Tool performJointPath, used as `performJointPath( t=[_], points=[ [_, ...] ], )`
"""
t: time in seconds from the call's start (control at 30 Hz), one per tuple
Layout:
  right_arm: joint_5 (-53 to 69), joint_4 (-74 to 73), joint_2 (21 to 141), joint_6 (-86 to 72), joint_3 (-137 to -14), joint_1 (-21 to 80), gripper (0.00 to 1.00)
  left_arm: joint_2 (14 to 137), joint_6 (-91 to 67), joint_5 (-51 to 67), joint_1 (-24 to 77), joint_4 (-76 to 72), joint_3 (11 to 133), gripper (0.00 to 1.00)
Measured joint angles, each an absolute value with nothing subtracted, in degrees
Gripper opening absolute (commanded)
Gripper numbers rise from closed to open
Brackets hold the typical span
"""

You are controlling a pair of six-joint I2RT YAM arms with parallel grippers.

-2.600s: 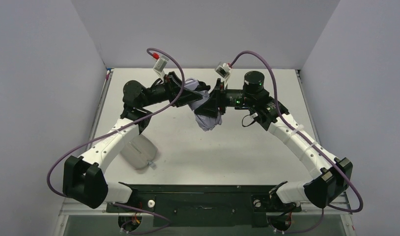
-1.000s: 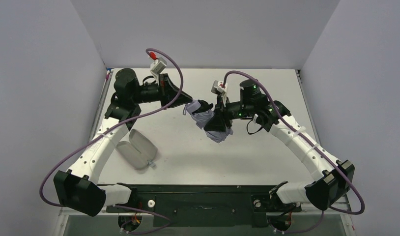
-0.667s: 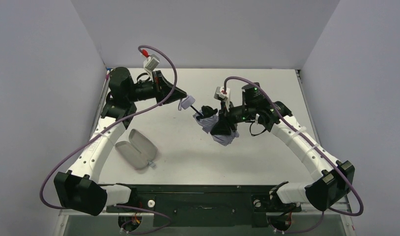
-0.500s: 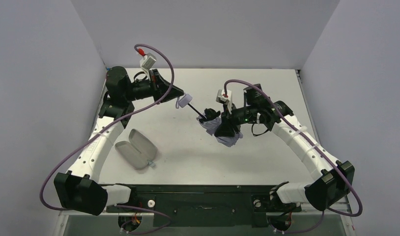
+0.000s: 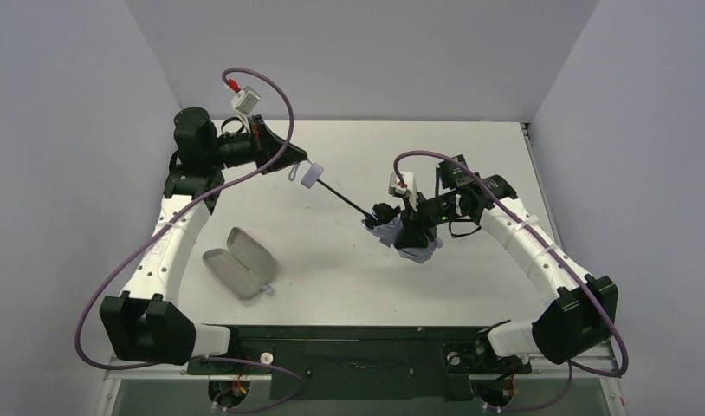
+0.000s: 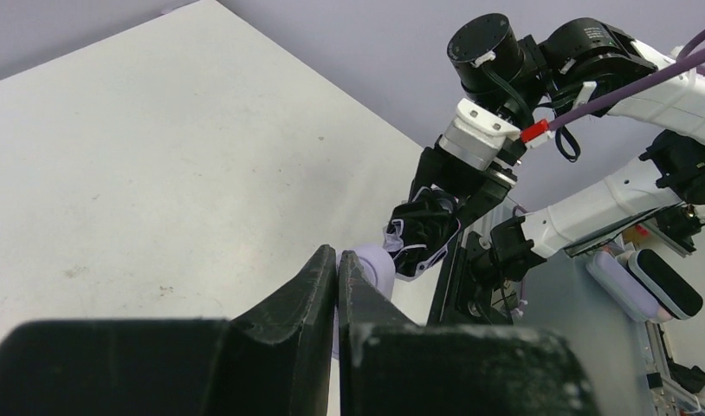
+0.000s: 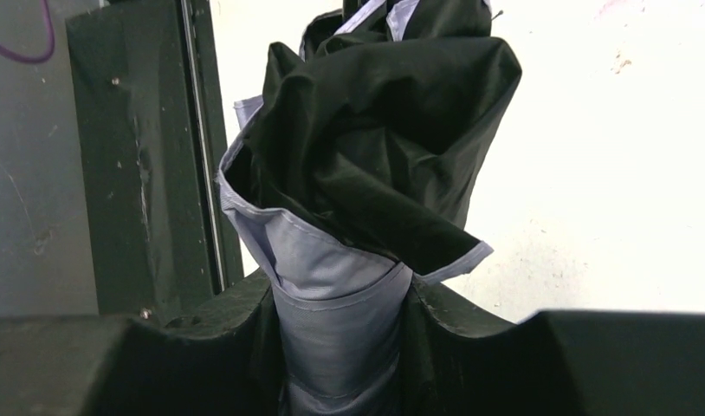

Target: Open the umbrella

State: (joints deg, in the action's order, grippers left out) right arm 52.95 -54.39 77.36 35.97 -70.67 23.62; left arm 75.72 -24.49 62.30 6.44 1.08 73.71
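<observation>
Left hand [image 5: 295, 166]: fingers [image 6: 323, 277] pressed together, no gap showing. The pale handle [image 5: 310, 176] of the umbrella [image 5: 386, 230] sits right at their tips, held off the table [image 5: 332, 277]. The grip appears to be on the handle's thin loop, though the left wrist view does not show the loop itself.

Right hand [image 7: 340, 329]: clamped on the bundled canopy [image 7: 375, 130], with one finger on each side of the lavender fabric and the black lining bunched above.

The thin black shaft [image 5: 340, 195] runs straight from handle to canopy, both ends in the air over mid-table. The canopy is folded, ribs not spread.

A pale pouch [image 5: 239, 273] lies on the table beside the left arm, well apart from the umbrella.
</observation>
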Motion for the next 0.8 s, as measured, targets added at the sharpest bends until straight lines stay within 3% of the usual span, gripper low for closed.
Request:
performJointPath(
  t=[0.23, 0.3, 0.33, 0.47, 0.8],
  points=[
    [50.2, -62.9, 80.2, 42.8, -67.7, 22.2, 0.00, 78.7, -23.0, 60.3, 0.4, 0.2, 76.5, 0.01],
    [49.4, -65.4, 81.2, 43.5, -67.4, 21.8, 0.00, 79.4, -21.8, 59.7, -2.0, 0.3, 77.9, 0.28],
    [49.2, -66.1, 81.6, 43.7, -67.4, 21.8, 0.00, 79.8, -20.1, 59.5, -2.6, 1.0, 78.8, 0.46],
    [49.2, -67.4, 82.4, 43.9, -67.6, 21.7, 0.00, 80.7, -8.4, 59.1, -1.3, 10.3, 83.2, 0.70],
    [50.0, -68.0, 86.2, 41.2, -71.0, 21.3, 0.00, 77.4, 40.2, 46.4, 20.8, 44.9, 86.3, 0.77]
  ],
)
